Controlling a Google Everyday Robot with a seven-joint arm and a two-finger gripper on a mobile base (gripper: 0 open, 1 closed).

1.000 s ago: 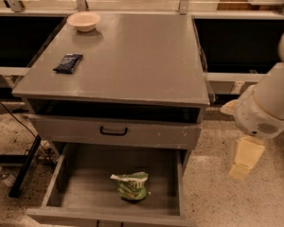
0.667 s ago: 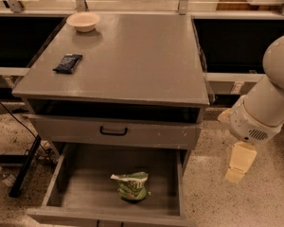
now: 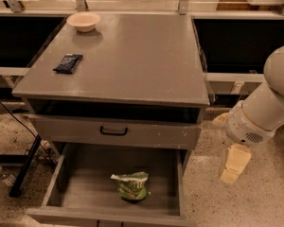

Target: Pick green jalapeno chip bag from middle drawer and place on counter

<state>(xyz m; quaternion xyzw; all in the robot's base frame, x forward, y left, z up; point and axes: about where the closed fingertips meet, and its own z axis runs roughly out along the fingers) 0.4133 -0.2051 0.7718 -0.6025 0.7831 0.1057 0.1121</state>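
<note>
The green jalapeno chip bag (image 3: 131,186) lies on the floor of the open middle drawer (image 3: 80,183), near its front centre, whitish top toward the left. The counter (image 3: 132,60) is the grey top of the cabinet above it. My gripper (image 3: 234,163) hangs pointing down from the white arm (image 3: 265,108), to the right of the cabinet and outside the drawer, over the speckled floor. It is apart from the bag and holds nothing.
A small dark flat packet (image 3: 67,63) lies on the counter's left side and a pale bowl (image 3: 84,21) at its back left. A drawer front with a black handle (image 3: 113,131) sits above the open drawer. A black stand leg (image 3: 23,167) stands at left.
The arm and gripper have drifted a little to the left and down, closer to the cabinet's right side. The bag and drawer have not moved.
</note>
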